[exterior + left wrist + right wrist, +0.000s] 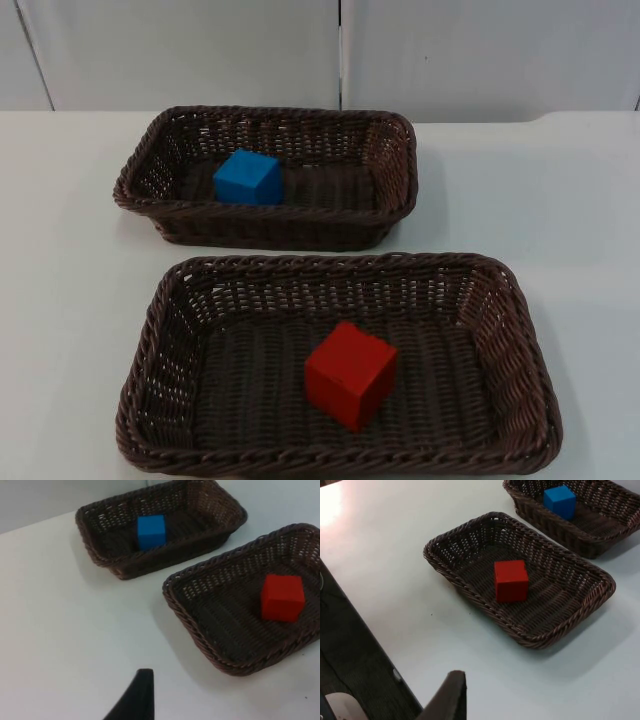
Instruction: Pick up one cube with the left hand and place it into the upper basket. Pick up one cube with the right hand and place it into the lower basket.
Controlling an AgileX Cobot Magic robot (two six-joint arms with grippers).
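A blue cube (248, 178) is sitting inside the upper basket (390, 160), toward its left end. A red cube (350, 374) is resting on the floor of the lower basket (505, 330), near the middle. Both brown wicker baskets are lying on the white table (70, 300), close together but apart. The left gripper (137, 697) and right gripper (447, 697) are hanging above the table away from the baskets; whether either is wide or narrow, I cannot tell.
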